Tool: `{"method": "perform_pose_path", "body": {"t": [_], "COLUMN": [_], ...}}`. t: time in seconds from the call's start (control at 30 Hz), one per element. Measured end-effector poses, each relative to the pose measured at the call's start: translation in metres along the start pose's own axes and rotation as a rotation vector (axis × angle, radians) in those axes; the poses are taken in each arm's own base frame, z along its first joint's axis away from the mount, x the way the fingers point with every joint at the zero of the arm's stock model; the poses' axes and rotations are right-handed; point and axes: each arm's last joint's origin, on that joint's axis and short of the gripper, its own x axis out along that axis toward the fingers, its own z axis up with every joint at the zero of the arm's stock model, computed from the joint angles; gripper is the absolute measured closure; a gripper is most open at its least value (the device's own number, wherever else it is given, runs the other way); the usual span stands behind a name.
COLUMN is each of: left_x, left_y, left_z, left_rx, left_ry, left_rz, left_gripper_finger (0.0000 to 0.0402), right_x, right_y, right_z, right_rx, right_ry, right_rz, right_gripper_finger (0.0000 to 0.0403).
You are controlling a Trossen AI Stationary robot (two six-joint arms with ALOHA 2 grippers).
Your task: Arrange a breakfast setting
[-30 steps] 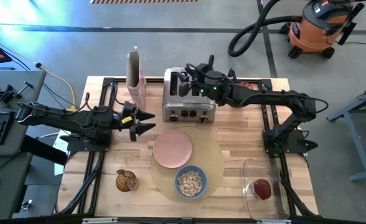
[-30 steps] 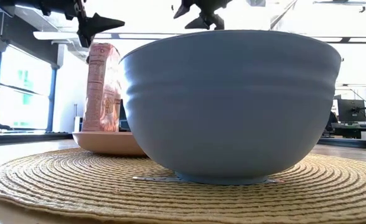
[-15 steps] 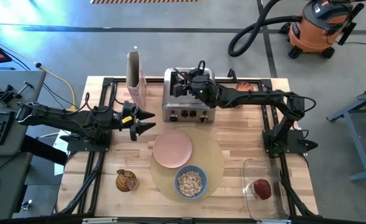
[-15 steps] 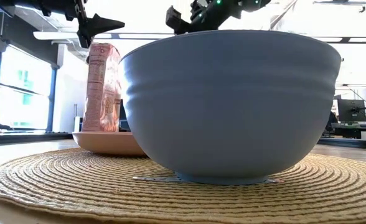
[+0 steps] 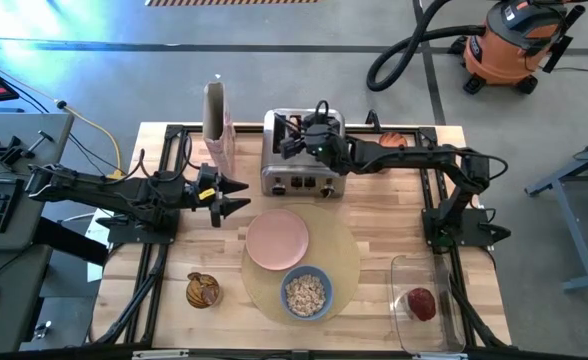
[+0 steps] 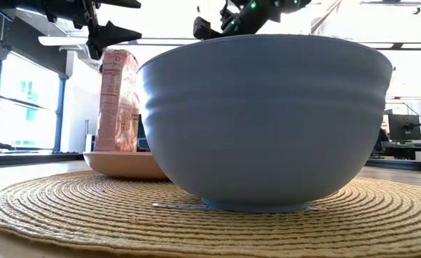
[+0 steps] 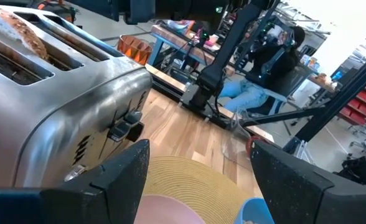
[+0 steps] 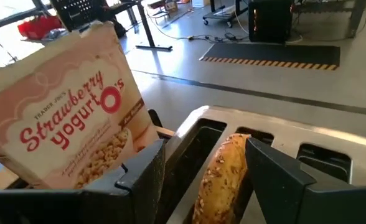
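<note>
A bagel half (image 8: 223, 177) stands upright in a far slot of the steel toaster (image 5: 302, 165), at the table's far middle. My right gripper (image 5: 288, 140) hangs over that slot, open, one finger on either side of the bagel (image 8: 205, 149), touching nothing. My left gripper (image 5: 236, 196) is open and empty left of the toaster, above the table. The pink plate (image 5: 277, 238) and the blue bowl (image 5: 305, 292) of cereal rest on the round tan placemat (image 5: 346, 262). The red fruit (image 5: 419, 303) lies in a clear tub at the near right. No spoon shows.
A pink cereal bag (image 5: 215, 125) stands left of the toaster, close to my right gripper (image 8: 71, 124). A small round brown and red thing (image 5: 203, 290) lies at the near left. An orange cup (image 5: 394, 138) stands at the far right behind my right arm.
My right gripper has gone mostly down, above the toaster, and has slowed to hover there. My left arm has kept about still.
</note>
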Motion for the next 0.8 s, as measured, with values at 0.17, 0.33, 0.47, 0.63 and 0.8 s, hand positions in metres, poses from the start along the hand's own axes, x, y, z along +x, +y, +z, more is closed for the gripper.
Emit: {"method": "perform_pose_path", "body": {"t": [0.17,0.33,0.47,0.63,0.8], "left_x": [0.0,0.0,0.0,0.0,0.0], "left_y": [0.0,0.0,0.0,0.0,0.0], "left_z": [0.0,0.0,0.0,0.0,0.0], "left_rx": [0.001,0.0,0.001,0.003,0.003], "left_ry": [0.001,0.003,0.003,0.003,0.005], "left_rz": [0.0,0.002,0.002,0.002,0.003], "left_gripper_finger": [0.0135,0.0135,0.0135,0.0135,0.0135], "right_x": [0.006,0.011,0.014,0.019,0.025], "right_y": [0.001,0.001,-0.002,-0.007,-0.006], "right_z": [-0.007,-0.016,-0.014,-0.014,-0.024], "right_rx": [0.012,-0.002,0.001,-0.004,-0.02], "right_ry": [0.014,0.042,0.038,0.049,0.086], "right_rz": [-0.005,-0.012,-0.021,-0.026,-0.019], "right_gripper_finger": [0.0199,0.0199,0.0199,0.0199,0.0199]}}
